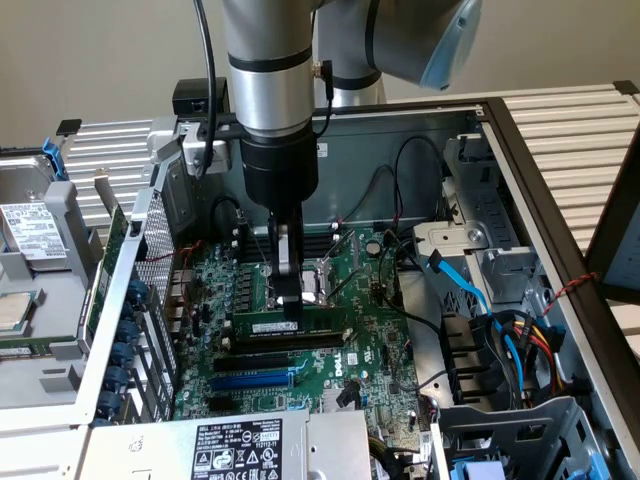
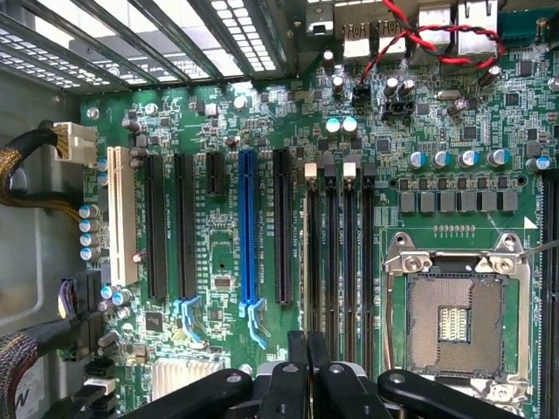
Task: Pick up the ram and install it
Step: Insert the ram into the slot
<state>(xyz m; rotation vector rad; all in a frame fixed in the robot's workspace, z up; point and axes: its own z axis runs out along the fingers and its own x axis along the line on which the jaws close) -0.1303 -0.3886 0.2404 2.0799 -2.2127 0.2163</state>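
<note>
The tool is closed on the upper edge of the ram at mid-length. The ram stands on edge at the memory slots, beside the CPU socket, near the middle of the motherboard. We judge it light, stiff and fragile. We advise holding it near the top edge, away from the contacts.

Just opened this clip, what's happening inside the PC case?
The arm's gripper is down in the open computer case, shut on the ram at the middle of its top edge. The stick stands on edge at the memory slots of the motherboard; whether it is seated cannot be told.
</note>
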